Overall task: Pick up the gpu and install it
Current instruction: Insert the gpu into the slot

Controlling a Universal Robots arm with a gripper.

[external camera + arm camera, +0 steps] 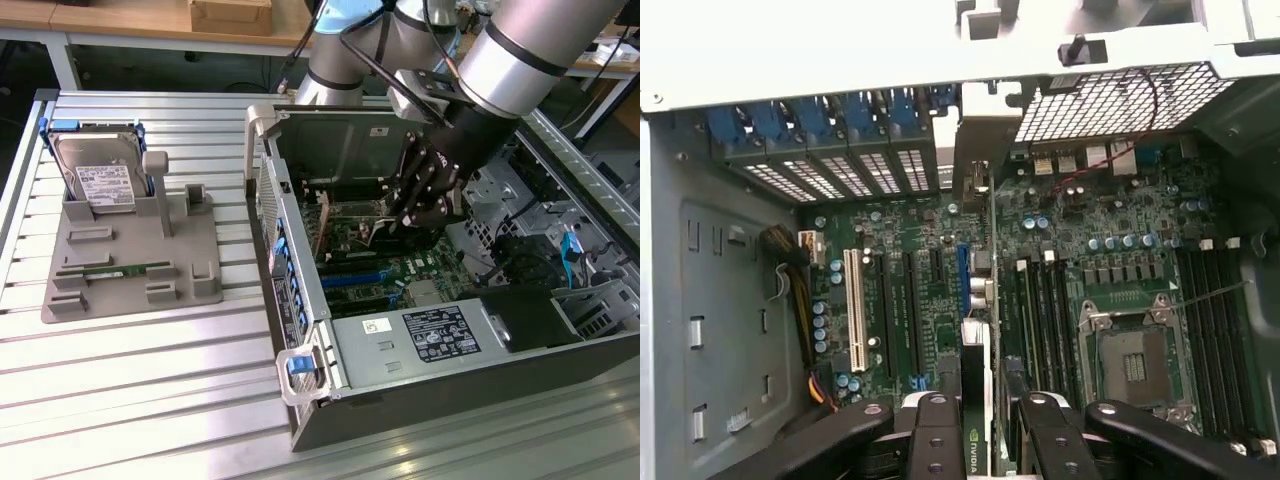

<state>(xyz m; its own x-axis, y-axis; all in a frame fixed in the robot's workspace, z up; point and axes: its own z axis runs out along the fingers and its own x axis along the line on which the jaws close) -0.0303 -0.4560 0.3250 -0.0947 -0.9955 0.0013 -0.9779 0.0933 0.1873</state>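
Gripping the gpu (978, 440) edge-on between its fingers, the hand (980, 415) hangs half-closed — above the motherboard (900, 290).

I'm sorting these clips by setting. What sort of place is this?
Probably a lab or workshop bench for computer assembly: an open computer case on a ribbed metal table, a grey parts holder with a hard drive.

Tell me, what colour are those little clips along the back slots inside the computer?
Blue. The clips show best in the wrist view, above the slotted metal covers.

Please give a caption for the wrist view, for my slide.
Gripper holds the gpu edge-on above the motherboard slots inside the open computer case.
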